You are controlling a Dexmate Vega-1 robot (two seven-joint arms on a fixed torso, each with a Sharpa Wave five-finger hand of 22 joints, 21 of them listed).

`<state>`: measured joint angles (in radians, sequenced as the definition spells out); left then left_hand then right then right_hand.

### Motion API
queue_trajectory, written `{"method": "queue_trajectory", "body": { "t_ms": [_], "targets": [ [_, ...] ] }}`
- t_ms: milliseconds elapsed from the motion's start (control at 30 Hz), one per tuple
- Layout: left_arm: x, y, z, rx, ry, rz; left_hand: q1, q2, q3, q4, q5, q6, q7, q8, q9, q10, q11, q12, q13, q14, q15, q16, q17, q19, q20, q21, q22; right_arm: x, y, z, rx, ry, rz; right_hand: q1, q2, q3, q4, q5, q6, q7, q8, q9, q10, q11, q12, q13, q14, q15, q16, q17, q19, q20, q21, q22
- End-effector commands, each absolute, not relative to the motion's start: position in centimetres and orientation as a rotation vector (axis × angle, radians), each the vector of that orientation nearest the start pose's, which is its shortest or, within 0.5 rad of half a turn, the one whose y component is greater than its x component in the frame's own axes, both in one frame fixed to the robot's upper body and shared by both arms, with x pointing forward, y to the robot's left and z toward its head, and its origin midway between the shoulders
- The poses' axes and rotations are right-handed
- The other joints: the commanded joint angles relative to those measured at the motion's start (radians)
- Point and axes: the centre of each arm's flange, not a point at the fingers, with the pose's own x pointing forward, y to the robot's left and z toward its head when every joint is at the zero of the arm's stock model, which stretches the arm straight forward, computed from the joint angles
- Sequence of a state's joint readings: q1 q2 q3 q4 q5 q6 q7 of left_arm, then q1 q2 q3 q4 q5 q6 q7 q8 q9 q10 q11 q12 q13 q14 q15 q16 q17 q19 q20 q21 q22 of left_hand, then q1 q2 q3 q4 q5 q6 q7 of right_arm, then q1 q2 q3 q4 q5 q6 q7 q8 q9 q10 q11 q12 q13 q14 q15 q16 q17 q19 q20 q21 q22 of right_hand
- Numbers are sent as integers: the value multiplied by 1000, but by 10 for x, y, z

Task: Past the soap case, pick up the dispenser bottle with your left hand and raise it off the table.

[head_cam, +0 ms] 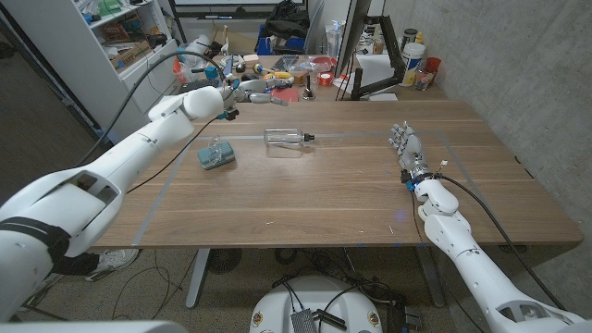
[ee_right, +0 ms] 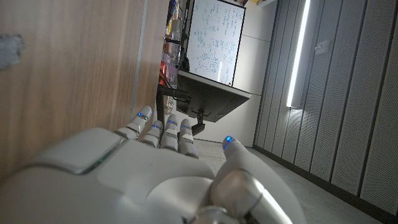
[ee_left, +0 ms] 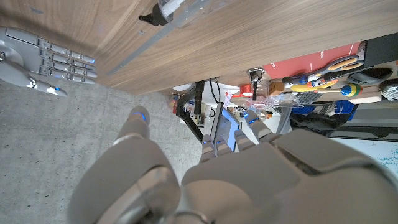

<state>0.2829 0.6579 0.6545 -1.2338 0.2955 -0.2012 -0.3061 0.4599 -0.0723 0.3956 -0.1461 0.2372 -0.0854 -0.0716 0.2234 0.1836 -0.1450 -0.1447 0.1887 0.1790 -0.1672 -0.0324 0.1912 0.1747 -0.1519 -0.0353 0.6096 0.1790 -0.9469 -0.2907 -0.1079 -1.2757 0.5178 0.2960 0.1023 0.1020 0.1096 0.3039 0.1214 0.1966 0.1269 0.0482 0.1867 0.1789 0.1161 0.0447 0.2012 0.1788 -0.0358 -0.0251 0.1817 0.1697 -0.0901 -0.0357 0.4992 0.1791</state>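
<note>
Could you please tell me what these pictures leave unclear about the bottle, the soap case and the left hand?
- Bottle: its far end is cut off by the edge in the left wrist view; too small in the head view to tell whether it holds liquid.
- Soap case: contents too small to make out in the head view.
- Left hand: fingers stand out from the clutter behind, so their open pose is clear.
</note>
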Motion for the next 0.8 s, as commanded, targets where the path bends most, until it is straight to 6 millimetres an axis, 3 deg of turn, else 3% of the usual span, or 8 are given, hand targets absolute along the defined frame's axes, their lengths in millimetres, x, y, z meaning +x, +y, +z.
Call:
{"method": "queue_trajectory", "body": {
  "t_ms": [33, 800],
  "targets": [
    [659, 236, 176, 1380, -641, -260, 10, -7, -6, 0, 7, 1, -3, 6, 2, 8, -2, 3, 4, -44, -67, 7, 1, 1, -53, 0, 3, 645, -312, -65, 182, -615, 113, 2, 30, -1, 3, 2, 9, 1, 4, 5, 6, -2, 6, 3, 4, 1, 2, 3, 6, -79, -4, 2],
    [659, 228, 179, 1498, -579, -311, 37, -13, -19, 3, 21, 20, -12, 6, 2, 35, -10, 6, 4, -16, -71, 12, 2, 18, -48, -5, 3, 643, -313, -67, 187, -617, 109, 0, 29, -1, 4, 2, 10, 1, 4, 5, 10, -1, 7, 3, 5, 1, 1, 3, 9, -78, -9, 3]
  ]
}}
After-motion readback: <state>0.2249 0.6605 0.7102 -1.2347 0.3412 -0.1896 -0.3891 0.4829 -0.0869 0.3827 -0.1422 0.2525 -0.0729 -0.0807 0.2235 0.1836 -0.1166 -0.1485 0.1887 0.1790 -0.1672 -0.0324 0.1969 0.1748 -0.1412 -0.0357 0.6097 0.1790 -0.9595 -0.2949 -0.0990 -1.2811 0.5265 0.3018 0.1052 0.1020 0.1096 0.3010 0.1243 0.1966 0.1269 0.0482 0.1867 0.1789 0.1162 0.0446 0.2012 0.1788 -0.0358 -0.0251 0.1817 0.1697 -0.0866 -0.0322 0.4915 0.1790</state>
